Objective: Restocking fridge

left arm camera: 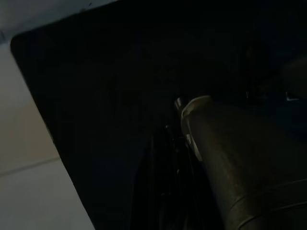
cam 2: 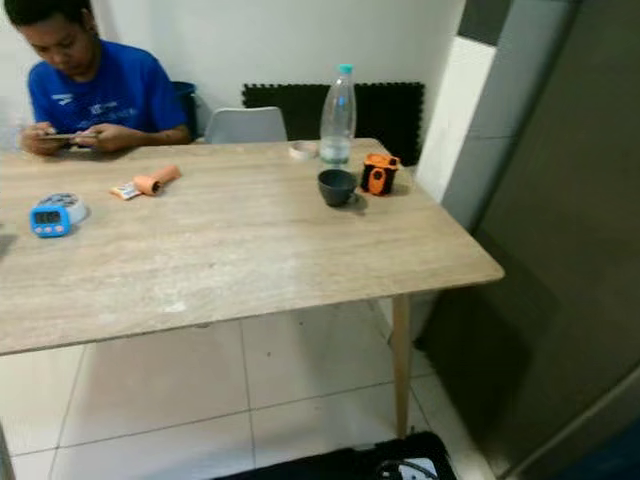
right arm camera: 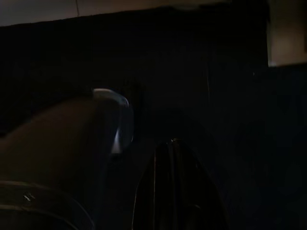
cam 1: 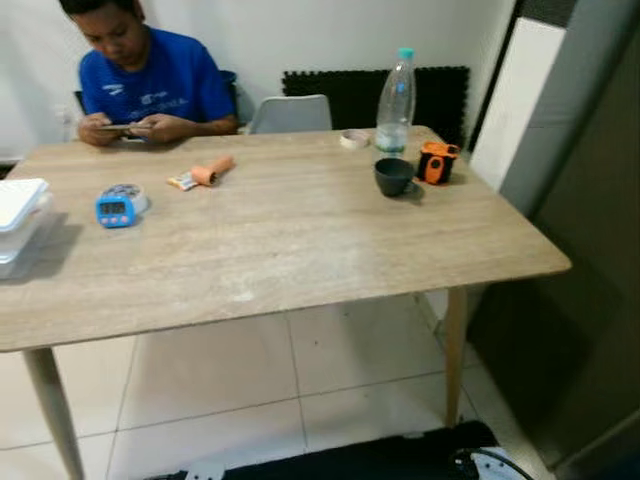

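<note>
1. On the far left of the desk (cam 1: 300, 250) we see a stack of white containers (cam 1: 18, 215) at the edge, then a blue timer (cam 1: 118, 206), then a small orange tube (cam 1: 210, 172) beside a wrapper.
2. A person in a blue shirt (cam 1: 150, 85) sits behind the far left side, hands resting on the desk.
3. Further right a roll of tape (cam 1: 353, 138) lies near the back edge.
4. The water bottle (cam 1: 395, 100), which we judge to be the thing to restock, stands upright near the back right corner, with a dark cup (cam 1: 393, 176) just in front of it and an orange gadget (cam 1: 437, 162) beside that.
5. We judge the bottle clear thin plastic, smooth, likely to dent under squeeze, and tall enough to tip. We would take it around the middle of the body, below the label, not by the cap.
6. The desk is pale wood grain, flat, on thin legs over a white tiled floor (cam 1: 250, 390).
7. To the right stands a tall dark panel, possibly the fridge (cam 2: 560, 250).
8. Both wrist views are very dark; we cannot tell whether the left gripper (left arm camera: 168, 182) or the right gripper (right arm camera: 172, 187) is open or closed.
</note>
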{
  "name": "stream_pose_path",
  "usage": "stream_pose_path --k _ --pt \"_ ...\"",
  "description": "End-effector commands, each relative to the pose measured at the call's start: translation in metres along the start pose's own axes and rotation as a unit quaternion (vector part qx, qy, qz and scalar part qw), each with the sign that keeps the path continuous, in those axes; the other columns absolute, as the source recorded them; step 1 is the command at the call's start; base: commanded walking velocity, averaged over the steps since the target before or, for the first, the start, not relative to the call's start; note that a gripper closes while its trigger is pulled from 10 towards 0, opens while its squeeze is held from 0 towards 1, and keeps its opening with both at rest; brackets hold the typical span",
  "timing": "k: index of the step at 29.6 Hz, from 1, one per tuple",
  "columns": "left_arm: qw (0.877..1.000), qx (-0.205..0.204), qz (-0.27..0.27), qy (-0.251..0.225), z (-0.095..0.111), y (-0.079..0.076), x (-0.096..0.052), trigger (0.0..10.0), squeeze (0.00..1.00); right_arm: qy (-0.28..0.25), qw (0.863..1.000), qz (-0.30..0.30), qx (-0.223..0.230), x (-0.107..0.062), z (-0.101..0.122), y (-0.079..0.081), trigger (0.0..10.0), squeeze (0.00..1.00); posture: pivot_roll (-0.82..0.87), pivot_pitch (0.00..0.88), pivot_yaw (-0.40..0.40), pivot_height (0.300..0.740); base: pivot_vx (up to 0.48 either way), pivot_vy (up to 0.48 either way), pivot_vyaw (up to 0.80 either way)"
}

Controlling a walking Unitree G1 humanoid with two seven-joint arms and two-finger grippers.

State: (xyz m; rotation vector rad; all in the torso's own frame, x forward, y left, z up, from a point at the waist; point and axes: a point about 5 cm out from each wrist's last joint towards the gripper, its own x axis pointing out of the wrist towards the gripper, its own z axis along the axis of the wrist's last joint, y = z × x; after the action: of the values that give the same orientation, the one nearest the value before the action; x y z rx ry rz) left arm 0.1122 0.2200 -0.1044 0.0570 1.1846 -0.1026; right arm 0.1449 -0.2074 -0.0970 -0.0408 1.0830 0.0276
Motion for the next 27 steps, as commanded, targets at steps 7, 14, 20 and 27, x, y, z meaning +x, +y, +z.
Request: stream_pose_path --k 7,14,20,27 --pt "1.000 0.005 -0.016 -0.015 0.020 -0.024 0.008 10.0 0.00 -0.006 1.000 -0.003 0.002 0.000 0.002 -0.002 10.0 0.00 -0.05 0.000 -0.018 0.740 0.000 -0.435 0.00" --pt "1.000 0.005 -0.018 -0.022 0.026 -0.022 0.008 10.0 0.00 -0.006 1.000 -0.002 0.001 0.000 0.002 -0.002 10.0 0.00 -0.05 0.000 -0.017 0.740 0.000 -0.416 0.00" --pt "1.000 -0.001 -0.010 -0.022 0.022 -0.012 0.005 10.0 0.00 -0.006 1.000 0.000 0.000 0.000 0.002 -0.001 10.0 0.00 -0.05 0.000 -0.017 0.740 0.000 -0.175 0.00" --pt "1.000 -0.007 0.006 -0.011 0.005 0.003 0.000 10.0 0.00 -0.009 1.000 0.004 -0.003 0.000 0.004 0.000 10.0 0.00 -0.05 0.000 -0.018 0.740 0.000 0.000 0.00"
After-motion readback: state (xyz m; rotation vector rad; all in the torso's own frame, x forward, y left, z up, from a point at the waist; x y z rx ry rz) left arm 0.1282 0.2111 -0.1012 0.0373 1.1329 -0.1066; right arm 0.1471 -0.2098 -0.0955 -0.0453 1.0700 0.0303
